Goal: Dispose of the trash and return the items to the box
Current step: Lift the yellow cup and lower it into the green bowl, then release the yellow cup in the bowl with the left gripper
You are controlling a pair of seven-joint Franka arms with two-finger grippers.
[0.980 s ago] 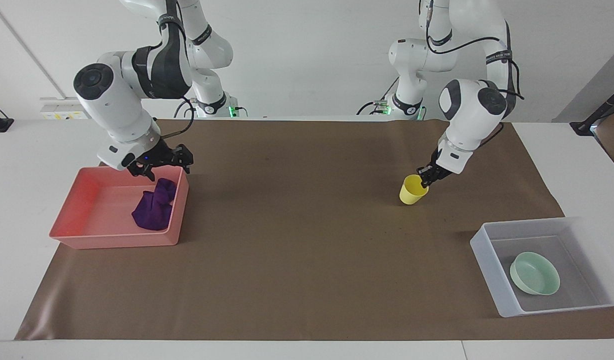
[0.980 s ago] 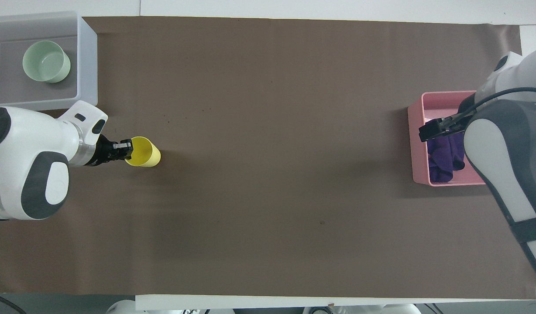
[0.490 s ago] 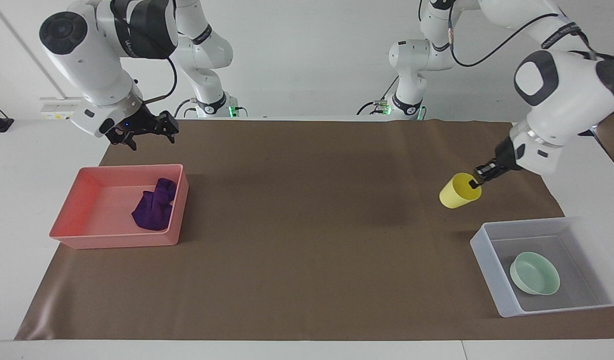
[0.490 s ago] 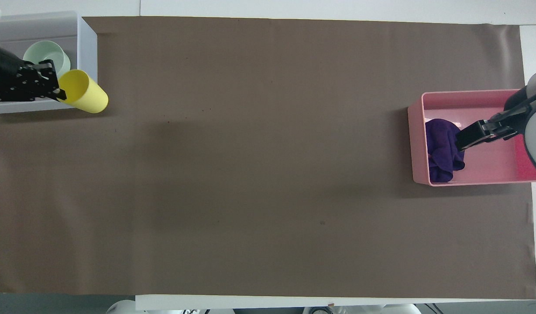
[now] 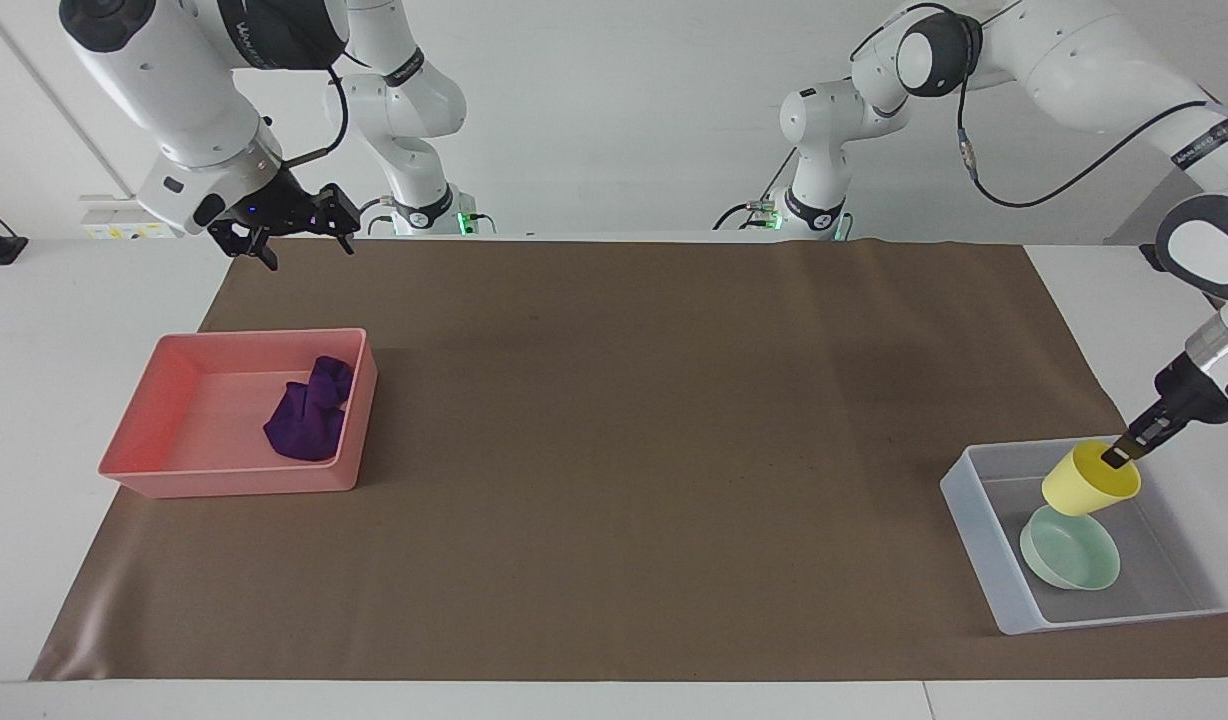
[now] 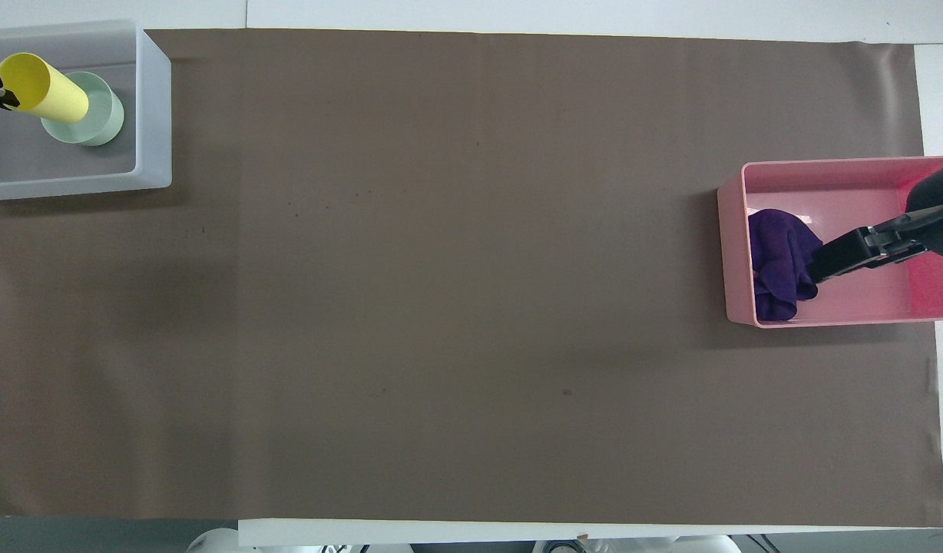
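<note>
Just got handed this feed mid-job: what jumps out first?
The left gripper holds the yellow cup tilted over the clear box, above the mint-green bowl in it. At the right arm's end of the table, the purple cloth lies in the pink tray; the right gripper hangs open, raised above the mat.

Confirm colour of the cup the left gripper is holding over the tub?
Yellow. The cup hangs tilted from the left gripper above the clear tub; clearest in the facing view.

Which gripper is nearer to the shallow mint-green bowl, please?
The left gripper: it holds the yellow plastic cup just over the shallow mint-green bowl. The right gripper is raised at the right arm's end.
</note>
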